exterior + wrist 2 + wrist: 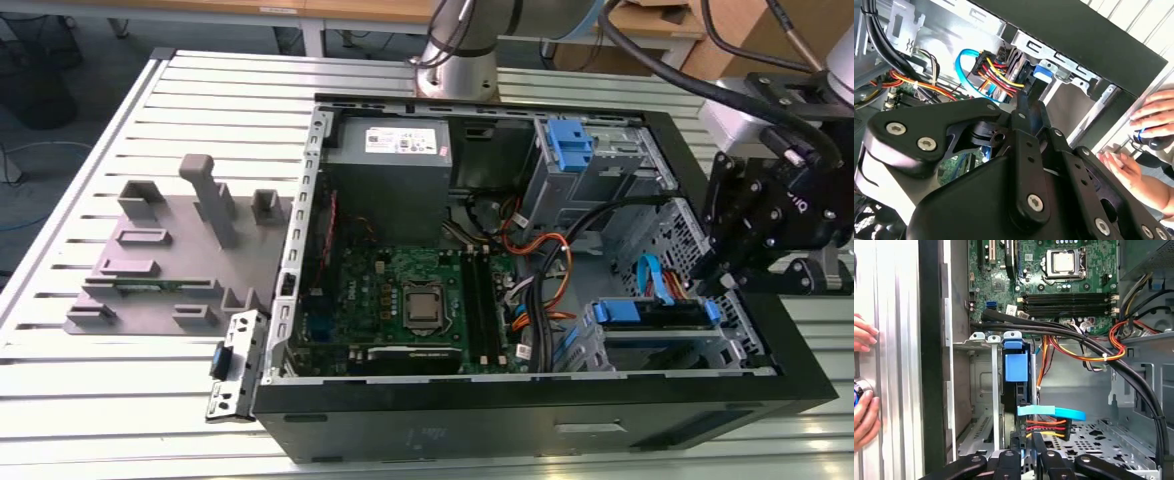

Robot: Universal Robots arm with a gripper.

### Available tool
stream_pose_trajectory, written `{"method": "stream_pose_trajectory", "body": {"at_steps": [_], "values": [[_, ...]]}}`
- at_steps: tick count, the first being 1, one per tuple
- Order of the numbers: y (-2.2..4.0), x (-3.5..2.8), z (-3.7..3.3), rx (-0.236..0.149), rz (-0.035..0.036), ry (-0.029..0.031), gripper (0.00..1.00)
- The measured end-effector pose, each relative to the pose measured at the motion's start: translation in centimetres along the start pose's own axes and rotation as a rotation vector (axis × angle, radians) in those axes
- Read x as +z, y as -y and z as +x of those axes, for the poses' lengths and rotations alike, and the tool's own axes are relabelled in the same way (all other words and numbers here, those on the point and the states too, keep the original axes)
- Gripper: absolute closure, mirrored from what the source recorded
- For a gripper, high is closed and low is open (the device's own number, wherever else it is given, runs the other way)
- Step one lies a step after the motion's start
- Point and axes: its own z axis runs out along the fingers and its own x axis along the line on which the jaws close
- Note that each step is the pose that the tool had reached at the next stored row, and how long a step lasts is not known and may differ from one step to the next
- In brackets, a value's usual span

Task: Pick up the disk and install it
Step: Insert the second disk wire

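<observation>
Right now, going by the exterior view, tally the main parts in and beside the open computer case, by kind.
Power supply: 1
Processor socket: 1
Blue bay latch: 1
Disk in blue carrier: 1
Grey fixture tray: 1
Total: 5

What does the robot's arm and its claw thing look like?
The arm is a smooth silver-grey tube with black cables looping over it. Near the wrist sits a pale grey block, then a chunky black part with small round bolts. The gripper is matte black, built from flat linked bars pinned with shiny silver screws, and it narrows to two slim black fingers.
</observation>
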Motion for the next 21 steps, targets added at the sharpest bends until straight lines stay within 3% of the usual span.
{"method": "stream_pose_trajectory", "body": {"at_steps": [5,8,21], "values": [[0.0,-0.02,0.0,0.0,-0.0001,-0.0001,0.76],[0.0,-0.02,0.0,-0.001,-0.0158,-0.001,0.76],[0.01,-0.34,0.01,-0.001,-0.0169,-0.0007,0.76]]}}
